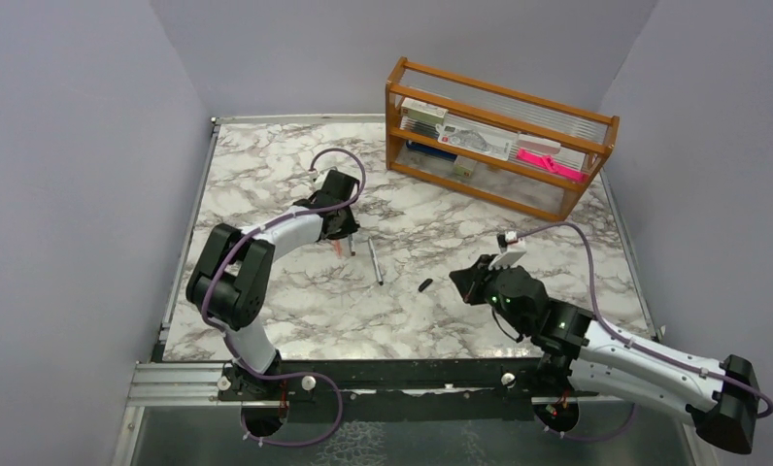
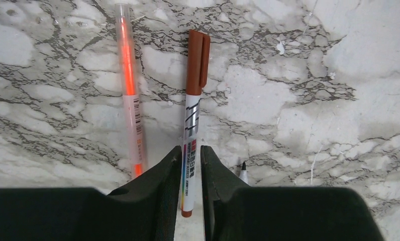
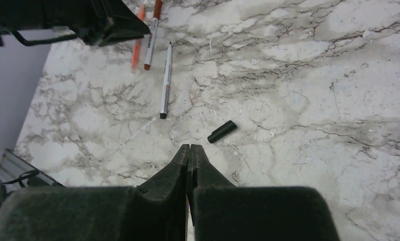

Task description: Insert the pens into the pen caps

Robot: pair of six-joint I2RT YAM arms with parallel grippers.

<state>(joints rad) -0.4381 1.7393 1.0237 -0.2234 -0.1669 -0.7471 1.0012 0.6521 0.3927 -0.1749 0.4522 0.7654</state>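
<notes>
The left claw (image 2: 191, 168) is drawn in to the width of a white pen (image 2: 192, 125), with one finger to each side of the barrel near its tail end, but it does not have hold of that pen yet. The pen lies along the marble table (image 1: 266, 175) and points away from the wrist. A dark red cap (image 2: 198, 60) already sits on its far end. Just to the left of it, roughly parallel and not touching, lies the orange pen (image 2: 129, 85), which has a clear cap. The dark tip of the silver pen (image 3: 165, 80) shows just to the right of the claw's right finger. This pen lies bare on the table beside the other two and slants a little away from them. The black cap (image 3: 222, 131) lies on its side alone, near the tail of the silver pen but apart from it. The right claw (image 3: 189, 150) is near this cap, its fingers pressed together with nothing between them. A wooden shelf (image 1: 480, 190) stands at the far right of the table, well away from the pens.
</notes>
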